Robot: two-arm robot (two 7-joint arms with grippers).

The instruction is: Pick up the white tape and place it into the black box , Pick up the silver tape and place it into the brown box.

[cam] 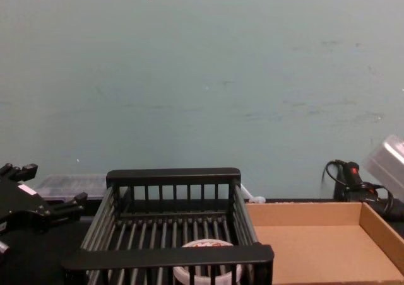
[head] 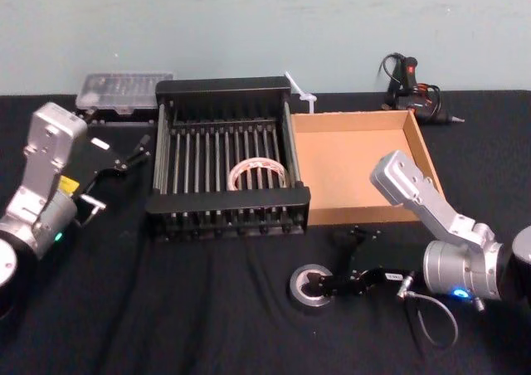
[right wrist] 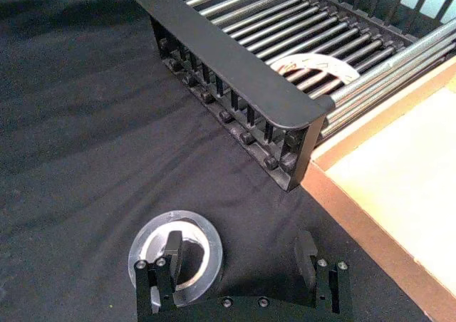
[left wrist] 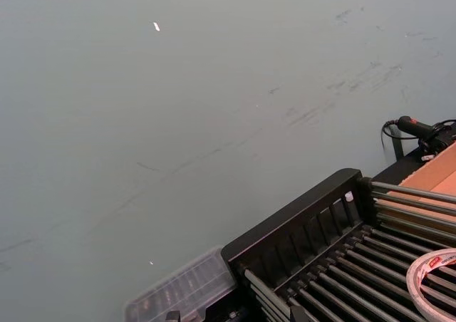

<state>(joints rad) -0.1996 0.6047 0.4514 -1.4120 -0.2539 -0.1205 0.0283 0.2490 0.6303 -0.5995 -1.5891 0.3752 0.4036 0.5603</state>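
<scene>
At five o'clock of the black box, the right gripper, jaws spread, straddles the silver tape's wall; a shallow grasp could slip.

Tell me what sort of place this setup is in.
Probably a workshop or lab bench: a table under black cloth against a plain wall, with a clear parts case and a glue gun at the back, behind a black crate and a cardboard tray.

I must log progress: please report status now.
Right hand open, one finger in silver tape core. Left hand open, idle beside black box. White tape inside. Brown box unobstructed.
</scene>
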